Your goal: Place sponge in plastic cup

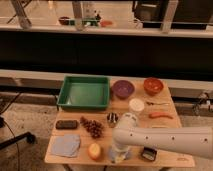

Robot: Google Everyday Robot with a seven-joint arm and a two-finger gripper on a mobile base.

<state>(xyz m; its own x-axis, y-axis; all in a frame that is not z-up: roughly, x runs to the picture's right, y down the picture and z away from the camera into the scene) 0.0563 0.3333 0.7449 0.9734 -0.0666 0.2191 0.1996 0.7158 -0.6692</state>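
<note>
The white arm point(165, 137) reaches in from the right, low across the front of the wooden surface point(170, 100). It bends down at its end so that the gripper point(120, 152) points almost straight down just behind the front edge. Right under the gripper a patch of pale blue shows, which I take for the plastic cup point(114, 155). It stands near the front edge, just right of a yellow-orange fruit point(94, 151). I cannot pick out the sponge, because the end of the arm covers the spot over the cup. Whether the gripper is apart, together or clamped on something, I cannot tell from here.

A flat blue-grey cloth point(65, 145) lies at the front left corner, with a dark block point(66, 124) just behind it. A bunch of dark grapes point(92, 127) lies to the right of the block. A small metal can point(112, 118) stands just behind the arm's bend.

Further back, a green tray point(84, 92) takes up the left, with a purple bowl point(122, 88) beside it and an orange bowl point(153, 85) at the right. A white cup point(136, 104) stands in front of the purple bowl. A carrot point(161, 115) lies to its right, and a small black thing point(148, 154) sits near the front edge below the arm.
</note>
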